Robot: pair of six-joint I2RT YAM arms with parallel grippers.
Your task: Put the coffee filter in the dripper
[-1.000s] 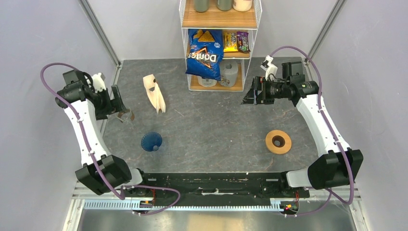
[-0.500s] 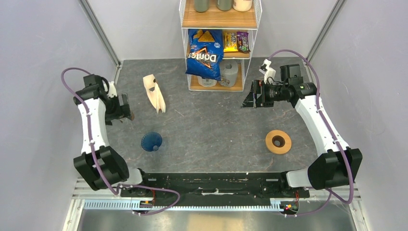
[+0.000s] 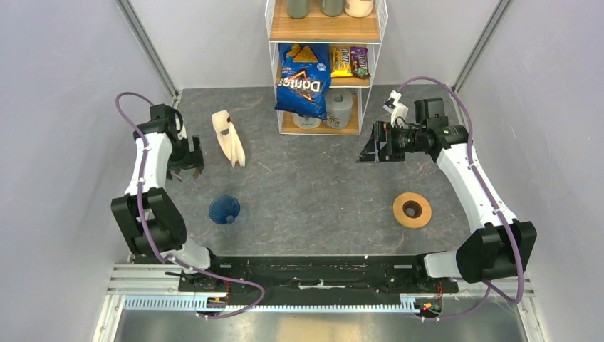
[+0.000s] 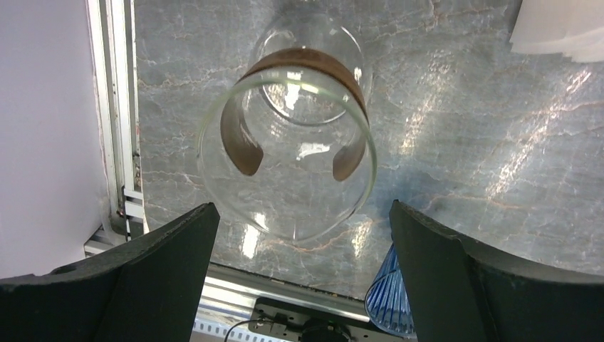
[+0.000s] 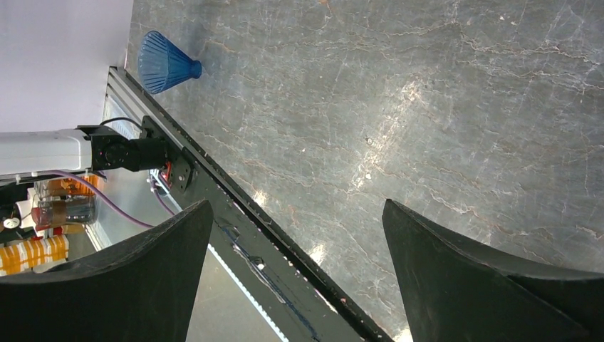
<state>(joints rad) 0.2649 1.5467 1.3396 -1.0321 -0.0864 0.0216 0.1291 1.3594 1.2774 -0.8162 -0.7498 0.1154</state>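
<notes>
Coffee filter (image 3: 229,139) is seen lying on the grey surface (image 3: 313,185), far-left area, to the left of the shelf rack (image 3: 324,28); one white edge is caught in the left wrist view's top right corner (image 4: 563,28). It is not in the dripper.

Dripper (image 3: 224,209) is located nearer the arm bases, well apart from the filter, and nothing is touching it. It is also seen in both wrist views (image 4: 388,296) (image 5: 165,63).

Left arm is folded steeply up from its base, with the wrist bent down near the left edge of the surface. Left hand (image 3: 184,160) is pointed at the surface and spread wide (image 4: 303,214). A glass carafe (image 4: 288,149) with a brown collar is framed between the fingers (image 4: 171,271), below them. No contact is visible and nothing is gripped.

Right arm is stretched up from its base along the right side, forearm turned inward. Right hand (image 3: 372,149) is held above the surface, aimed left, spread wide and empty (image 5: 295,206).

Tan ring (image 3: 412,210) lies on the right side, near the right arm and untouched.
</notes>
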